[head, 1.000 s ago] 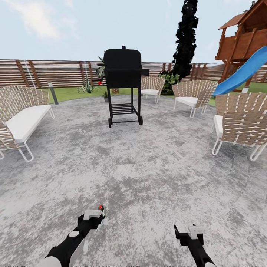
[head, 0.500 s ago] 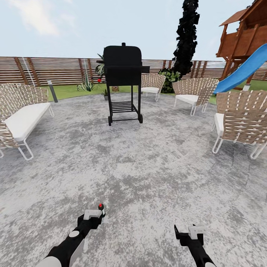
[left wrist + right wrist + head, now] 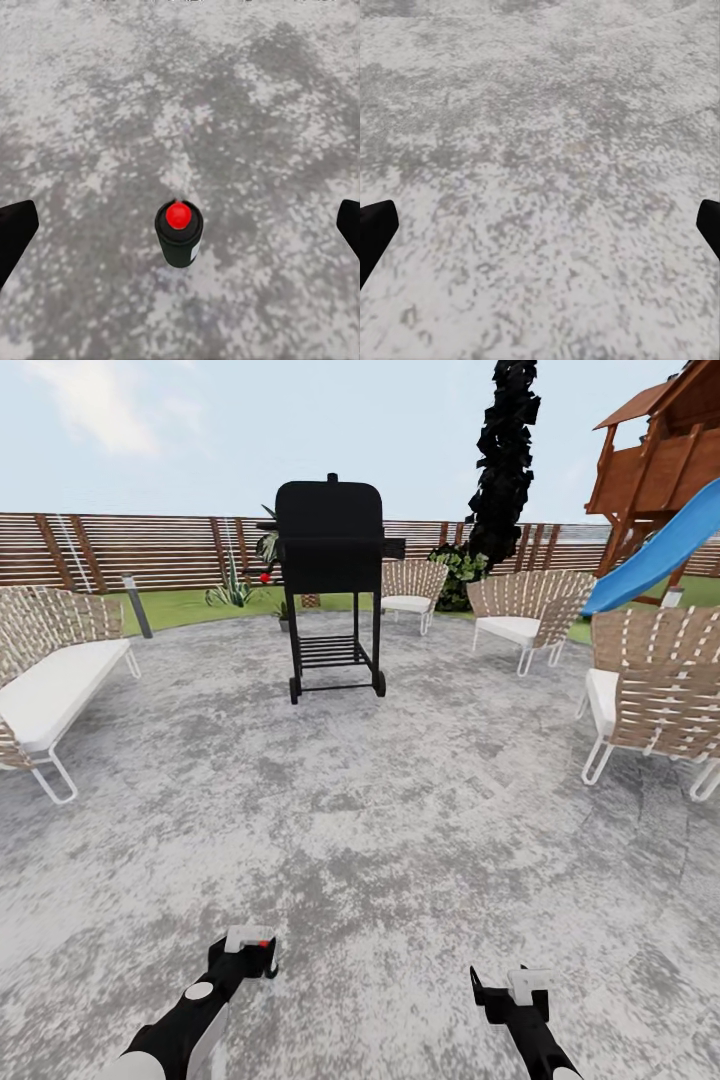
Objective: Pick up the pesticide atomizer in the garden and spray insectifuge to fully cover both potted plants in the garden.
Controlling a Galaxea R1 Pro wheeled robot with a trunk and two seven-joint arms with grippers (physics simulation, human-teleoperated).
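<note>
Your left claw [image 3: 252, 956] is low in the head view, and the red top of the pesticide atomizer [image 3: 265, 942] peeks out right at its tip. In the left wrist view the atomizer [image 3: 178, 234] sits dead centre between the two fingers [image 3: 13, 234]. You are looking down on its red cap and dark body. The fingers show only at the outer edges of that view, spread wide, and neither touches the bottle. You cannot tell whether its base rests on the paving [image 3: 400, 810].

Your right claw [image 3: 508, 988] is just as widely spread and has nothing in it. Its wrist view shows bare grey paving [image 3: 547, 187] between the fingertips.

Both forearms reach forward and low from the bottom of the head view, roughly parallel and well apart, with the claws pointing ahead over the stone.

Ahead of you the paving lies open up to a black grill [image 3: 330, 575] standing in the middle distance. A white-cushioned sofa [image 3: 50, 685] borders the left side. A woven chair closes off the right, with two more [image 3: 520, 612] further back beside the grill. Behind them run a strip of lawn [image 3: 180, 608], a grey lamp post [image 3: 137, 606] and the slatted fence [image 3: 150, 550]. A blue slide [image 3: 660, 555] stands at the far right.
</note>
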